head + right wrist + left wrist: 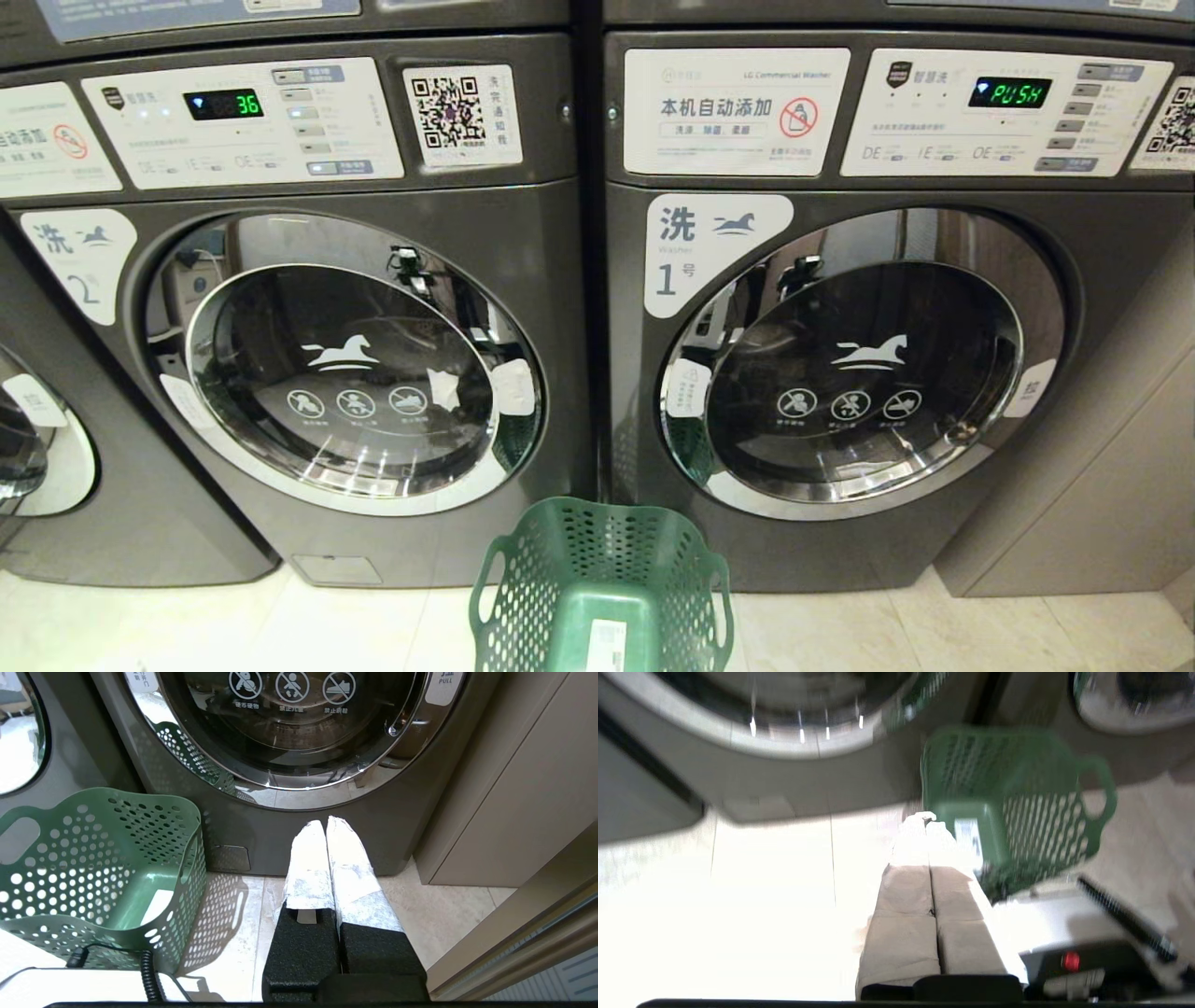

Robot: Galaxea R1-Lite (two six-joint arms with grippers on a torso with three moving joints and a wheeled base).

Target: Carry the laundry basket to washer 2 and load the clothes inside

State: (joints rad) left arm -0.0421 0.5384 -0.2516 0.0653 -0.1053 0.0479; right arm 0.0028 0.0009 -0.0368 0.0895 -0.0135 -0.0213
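The green perforated laundry basket [602,579] stands upright on the tile floor, in front of the seam between the two machines. Its inside shows bare, with only a white label on the bottom; no clothes are in view. Washer 2 [355,364] is the left machine, its round door closed and its display lit. Neither arm shows in the head view. My left gripper [927,819] is shut and empty, hanging over the floor just beside the basket [1017,793]. My right gripper [325,823] is shut and empty, low in front of the right machine, with the basket [93,858] off to its side.
Washer 1 [868,373] stands right of washer 2, door closed. Part of a third machine [28,448] shows at the far left. A beige cabinet wall [1102,467] closes off the right side. My white base with a coiled black cable [147,975] sits on the near side of the basket.
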